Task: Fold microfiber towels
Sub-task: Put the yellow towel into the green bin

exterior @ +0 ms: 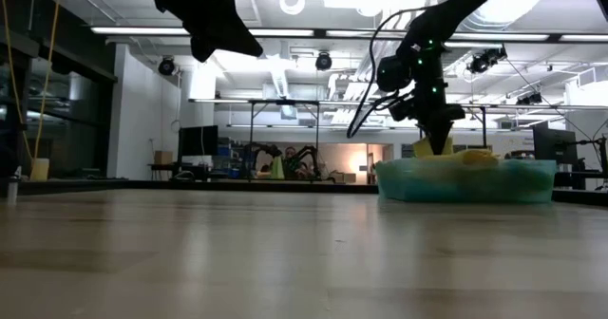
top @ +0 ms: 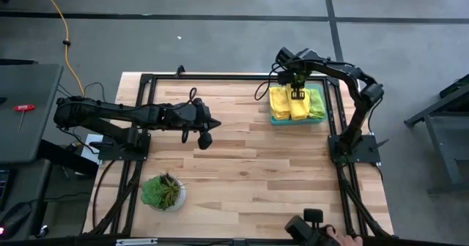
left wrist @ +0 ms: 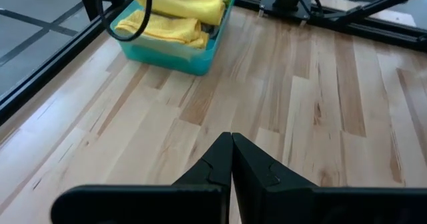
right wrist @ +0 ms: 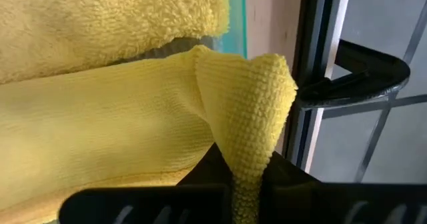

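Observation:
A teal bin [top: 297, 120] stands at the table's far right and holds yellow microfiber towels [top: 287, 103] and a lime green one [top: 317, 104]. My right gripper [top: 297, 94] reaches down into the bin from above and is shut on a yellow towel [right wrist: 120, 131]; in the low view it shows just above the bin's rim [exterior: 439, 140]. My left gripper [top: 218, 123] hangs shut above the bare wood left of centre, pointing toward the bin, with nothing between its fingers [left wrist: 231, 137]. My right gripper pinches a raised, bunched fold [right wrist: 248, 111] of the yellow towel between its two fingers. The fingers come from above, pointing steeply down. The fold stands up in a peak between them, and the towel's remainder lies slack on the other towels in the bin.
A small potted plant [top: 163, 191] stands near the table's front left. Black frame rails [top: 333, 107] run along the table's edges, one close beside the bin. Bare wood lies between the two arms. A dark device and a person's hand [top: 344, 239] show at the near right edge.

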